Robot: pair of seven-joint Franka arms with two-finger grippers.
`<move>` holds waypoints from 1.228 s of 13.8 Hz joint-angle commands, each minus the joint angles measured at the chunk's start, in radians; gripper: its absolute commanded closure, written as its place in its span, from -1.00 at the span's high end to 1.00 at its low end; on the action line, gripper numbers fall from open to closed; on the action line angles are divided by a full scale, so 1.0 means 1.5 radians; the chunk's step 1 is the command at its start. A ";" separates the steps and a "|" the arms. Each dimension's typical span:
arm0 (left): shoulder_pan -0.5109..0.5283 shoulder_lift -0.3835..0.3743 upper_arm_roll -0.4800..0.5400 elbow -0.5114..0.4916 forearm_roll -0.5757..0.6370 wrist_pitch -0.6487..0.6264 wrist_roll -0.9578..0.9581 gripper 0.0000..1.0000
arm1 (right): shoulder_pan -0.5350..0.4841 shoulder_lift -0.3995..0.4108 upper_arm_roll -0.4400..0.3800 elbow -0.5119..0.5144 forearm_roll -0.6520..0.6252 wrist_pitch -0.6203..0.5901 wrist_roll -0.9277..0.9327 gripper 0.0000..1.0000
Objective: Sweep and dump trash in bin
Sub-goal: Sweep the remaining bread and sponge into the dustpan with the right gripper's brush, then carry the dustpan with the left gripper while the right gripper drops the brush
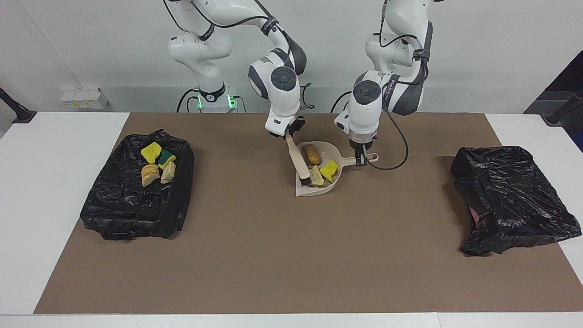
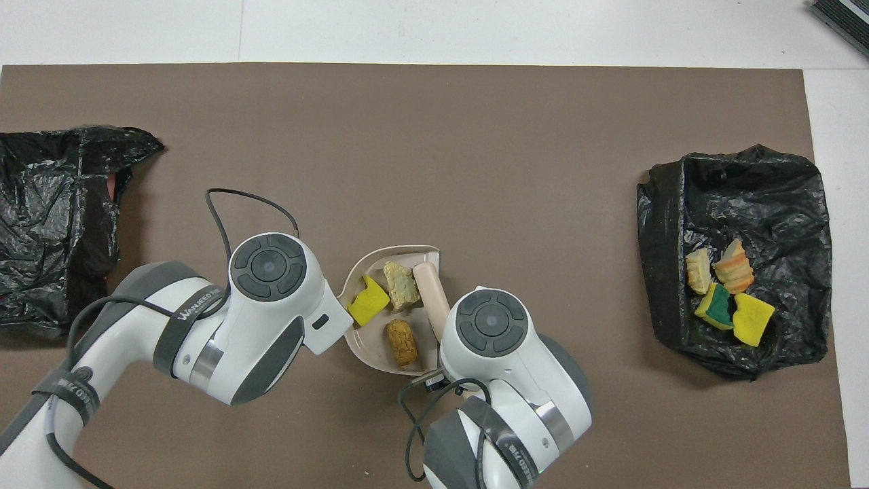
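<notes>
I'm looking at a matt brown mat (image 1: 255, 255), paper-like or felt-like, lying flat on a smooth white table (image 1: 50, 182). At its middle, the dustpan (image 1: 337, 180) is showing as smooth beige plastic with a faint sheen, and the brush (image 1: 296, 159) resting in it is wearing the same beige plastic. The trash (image 1: 329, 169) in the dustpan is looking porous and spongy, one piece crusty brown. Toward either end from the dustpan, two bins (image 1: 136, 205) are wearing crinkled, glossy black plastic bags. The arms' shells are gleaming glossy white plastic.
</notes>
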 commanded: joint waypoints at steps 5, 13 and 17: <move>0.073 -0.046 -0.004 -0.006 -0.032 -0.007 0.124 -1.00 | -0.010 -0.121 -0.009 0.033 0.000 -0.146 0.205 -1.00; 0.306 -0.092 0.006 0.116 -0.100 -0.178 0.361 -1.00 | 0.004 -0.079 0.070 -0.040 0.124 0.016 0.219 -1.00; 0.451 -0.083 0.009 0.187 -0.099 -0.214 0.401 -1.00 | 0.016 -0.056 0.078 -0.069 0.119 0.052 0.237 -1.00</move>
